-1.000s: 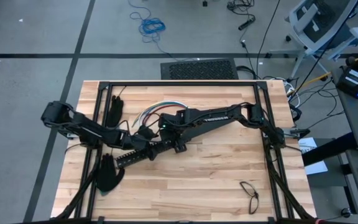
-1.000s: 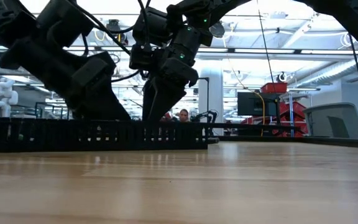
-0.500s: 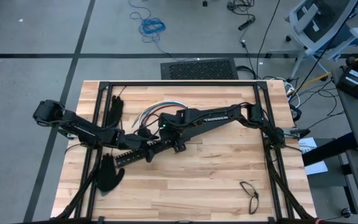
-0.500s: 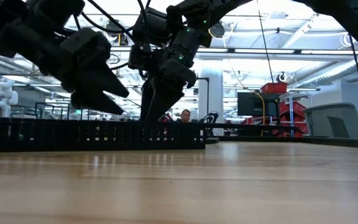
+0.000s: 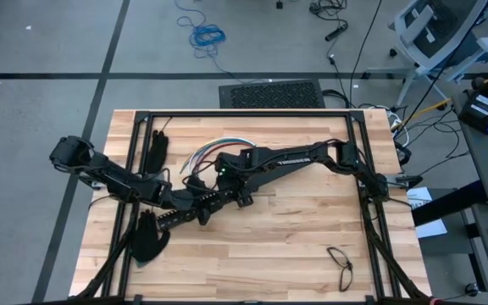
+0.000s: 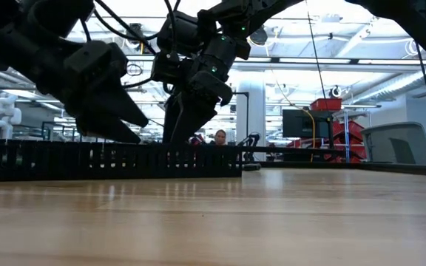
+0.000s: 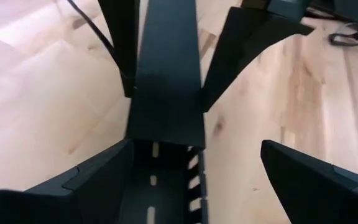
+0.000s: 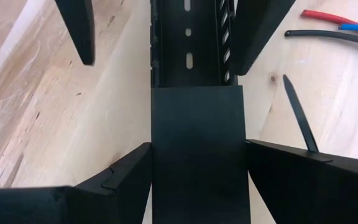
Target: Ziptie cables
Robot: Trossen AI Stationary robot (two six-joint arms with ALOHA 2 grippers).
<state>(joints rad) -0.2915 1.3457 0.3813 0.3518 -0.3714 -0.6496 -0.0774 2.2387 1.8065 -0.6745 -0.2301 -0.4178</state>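
Cables (image 5: 214,150) lie at 12 o'clock of both grippers: limp, light; pinch the bundle mid-length. Left gripper (image 5: 191,202) and right gripper (image 5: 214,188) spread, straddling the slotted bar (image 5: 195,207). Ziptie (image 8: 300,115) beside bar: thin, springy.

Black slotted bar (image 5: 195,207) mid-table (image 5: 295,246); black gloves (image 5: 149,235) left; eyeglasses (image 5: 341,265) near right corner.
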